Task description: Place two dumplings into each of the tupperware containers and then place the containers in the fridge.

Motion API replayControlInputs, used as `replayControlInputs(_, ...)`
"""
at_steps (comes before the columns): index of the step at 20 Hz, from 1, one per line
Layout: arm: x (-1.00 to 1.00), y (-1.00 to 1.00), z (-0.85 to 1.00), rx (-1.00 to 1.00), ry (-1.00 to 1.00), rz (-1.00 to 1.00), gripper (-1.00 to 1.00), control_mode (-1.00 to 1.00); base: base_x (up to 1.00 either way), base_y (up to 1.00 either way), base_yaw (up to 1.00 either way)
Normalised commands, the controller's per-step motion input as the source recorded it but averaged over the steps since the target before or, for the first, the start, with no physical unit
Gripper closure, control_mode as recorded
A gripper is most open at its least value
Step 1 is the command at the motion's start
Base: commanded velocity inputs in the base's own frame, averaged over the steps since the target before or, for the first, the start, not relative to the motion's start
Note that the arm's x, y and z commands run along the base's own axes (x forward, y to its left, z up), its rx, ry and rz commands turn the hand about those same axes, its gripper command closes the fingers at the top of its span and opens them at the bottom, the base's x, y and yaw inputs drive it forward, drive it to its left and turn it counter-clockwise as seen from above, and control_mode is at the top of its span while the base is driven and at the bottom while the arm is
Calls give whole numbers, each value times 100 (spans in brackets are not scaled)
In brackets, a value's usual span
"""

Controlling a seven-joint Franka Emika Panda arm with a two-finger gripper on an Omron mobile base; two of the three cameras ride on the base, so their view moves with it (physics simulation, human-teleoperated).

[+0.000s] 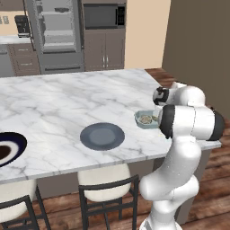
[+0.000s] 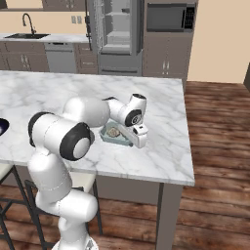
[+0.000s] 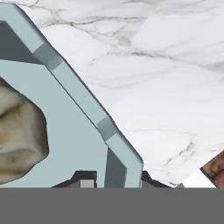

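Hand view is looking straight down onto the pale teal container (image 3: 83,109), whose rim is running diagonally across the picture, with one beige dumpling (image 3: 19,135) lying inside it at the left. The gripper (image 3: 114,177) is sitting right at that rim: one dark finger tip (image 3: 85,178) is showing on the inside of the wall and the other on the outside, so the fingers are open astride the container's edge, not yet pinching it.

Left base view is showing the same container (image 1: 144,119) resting on the marble counter (image 1: 67,99) near its right end, with dumplings (image 1: 144,119) inside, partly behind the arm. A flat grey-blue plate (image 1: 102,136) is lying on the counter well to its left, and a navy-rimmed plate (image 1: 9,148) is sitting at the far left edge.

Right base view is showing the fridge (image 2: 117,34) standing open against the far wall, well apart from the counter, with a dark microwave (image 2: 171,17) just to its right.
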Motion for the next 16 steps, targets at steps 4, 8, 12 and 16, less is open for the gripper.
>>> replayControlInputs(4,-38,83,89,0,-1,-10,100,-100,0,0,0)
replayControlInputs(8,-76,91,76,0,0,-15,100,-100,0,0,0)
replayControlInputs(12,-73,73,49,0,-3,-26,100,-100,0,0,0)
replayControlInputs(16,-45,62,54,0,-2,-18,100,-100,0,0,0)
